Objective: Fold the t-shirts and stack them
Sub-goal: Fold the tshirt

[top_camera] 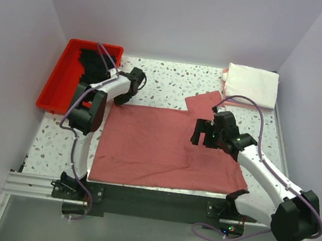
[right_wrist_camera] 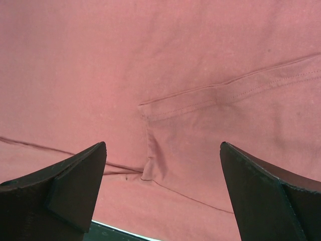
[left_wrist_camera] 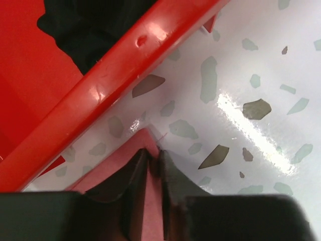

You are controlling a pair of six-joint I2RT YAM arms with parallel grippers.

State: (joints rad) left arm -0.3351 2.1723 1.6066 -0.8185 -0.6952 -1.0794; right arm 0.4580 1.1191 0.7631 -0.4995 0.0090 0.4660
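- The rose shirt [top_camera: 169, 148] lies spread flat in the middle of the table, front edge along the near side, one sleeve [top_camera: 204, 101] reaching toward the far right.
- My left gripper [left_wrist_camera: 153, 165] is closing on the rose shirt's far-left corner; the cloth [left_wrist_camera: 150, 201] shows between the two fingers [left_wrist_camera: 173, 175], low over the table, just beside the tray.
- My right gripper [right_wrist_camera: 163, 170] hangs over the right half of the rose shirt with its jaws spread wide and nothing between them; below it I see a stitched seam [right_wrist_camera: 210, 95] and a small fold in the cloth.
- The black shirt [top_camera: 92, 62] sits crumpled in the tray, at its far end.
- The white shirt [top_camera: 250, 84] lies folded at the far right corner of the table, with a pinkish edge [top_camera: 225, 81] showing at its left side.
- The tray [top_camera: 56, 84] is red plastic and stands at the far left, angled; its rim [left_wrist_camera: 125, 65] runs close past my left fingers.
- The table [top_camera: 166, 77] is white with grey and brown speckles, glossy enough to catch a streak of light [left_wrist_camera: 251, 125].
- Plain pale lilac walls [top_camera: 179, 17] close it in on the left, far and right sides.
- A metal rail [top_camera: 30, 184] runs along the near edge by my bases.
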